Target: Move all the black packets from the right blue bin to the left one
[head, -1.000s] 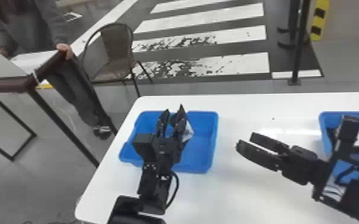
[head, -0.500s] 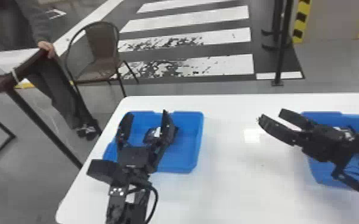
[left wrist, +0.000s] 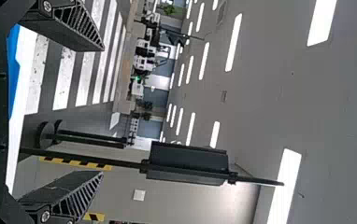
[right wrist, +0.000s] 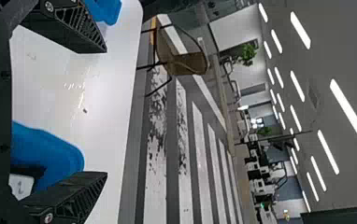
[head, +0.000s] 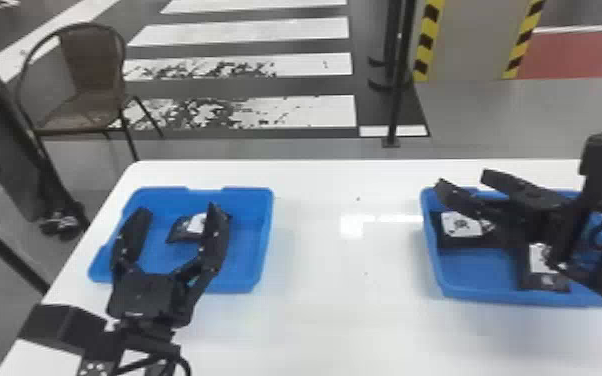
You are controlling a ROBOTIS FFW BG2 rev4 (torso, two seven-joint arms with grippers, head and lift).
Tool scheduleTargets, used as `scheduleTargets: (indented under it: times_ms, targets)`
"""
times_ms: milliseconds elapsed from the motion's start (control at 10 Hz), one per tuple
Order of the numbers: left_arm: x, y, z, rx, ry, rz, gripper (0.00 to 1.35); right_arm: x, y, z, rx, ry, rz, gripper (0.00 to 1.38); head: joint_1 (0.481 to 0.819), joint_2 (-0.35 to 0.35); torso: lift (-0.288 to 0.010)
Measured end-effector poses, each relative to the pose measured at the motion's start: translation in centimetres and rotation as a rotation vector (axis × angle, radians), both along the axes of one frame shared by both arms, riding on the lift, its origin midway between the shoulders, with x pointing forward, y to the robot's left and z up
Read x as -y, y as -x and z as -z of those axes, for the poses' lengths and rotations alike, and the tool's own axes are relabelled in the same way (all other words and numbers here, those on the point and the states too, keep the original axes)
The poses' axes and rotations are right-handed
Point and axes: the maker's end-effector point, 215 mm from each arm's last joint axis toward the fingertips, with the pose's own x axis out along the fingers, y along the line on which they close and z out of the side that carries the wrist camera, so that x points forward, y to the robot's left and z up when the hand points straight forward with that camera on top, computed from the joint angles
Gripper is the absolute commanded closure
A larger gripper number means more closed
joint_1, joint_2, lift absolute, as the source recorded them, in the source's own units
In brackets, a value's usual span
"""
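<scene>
One black packet [head: 179,231] lies in the left blue bin [head: 244,284], just toward twelve o'clock from its middle. In the right blue bin [head: 480,274], a labelled packet [head: 460,226] lies at ten o'clock and a nearer packet [head: 545,272] at five; the arm may hide more. The right hand [head: 464,180], released and empty, is above that bin's eleven o'clock side, pointing outward more than down. The left hand [head: 177,209], likewise spread and empty, hangs over the left bin. The bins sit at ten and two on the worktop [head: 337,300], well apart.

Dipping at this slant, the right hand could snag the rim or shove a flat packet instead of pinching it. An edge-only grip could drop it mid-crossing; the left hand could block its release.
</scene>
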Motion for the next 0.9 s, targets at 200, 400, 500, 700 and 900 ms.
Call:
scheduleTargets:
  times_ms: [200,400,500,700,900]
  targets:
    - [0.3,0.0,0.0,-0.006,0.003,0.011,0.10,2.9,0.2,1.1,-0.068,0.100,0.076,0.09,0.695,0.023,-0.140]
    - [0.2,0.1,-0.1,-0.003,0.001,0.011,0.10,4.8,1.3,2.3,-0.148,0.175,0.137,0.09,0.695,0.007,-0.140]
    - [0.2,0.1,-0.1,-0.005,0.001,0.013,0.10,5.6,1.6,3.0,-0.178,0.195,0.158,0.09,0.695,-0.005,-0.140]
    - [0.3,0.0,-0.1,-0.005,-0.001,0.017,0.09,7.1,1.2,4.4,-0.216,0.225,0.200,0.09,0.695,-0.025,-0.140]
    - [0.3,0.0,-0.1,-0.006,0.000,0.018,0.09,8.3,0.0,5.4,-0.243,0.239,0.229,0.08,0.695,-0.037,-0.140]
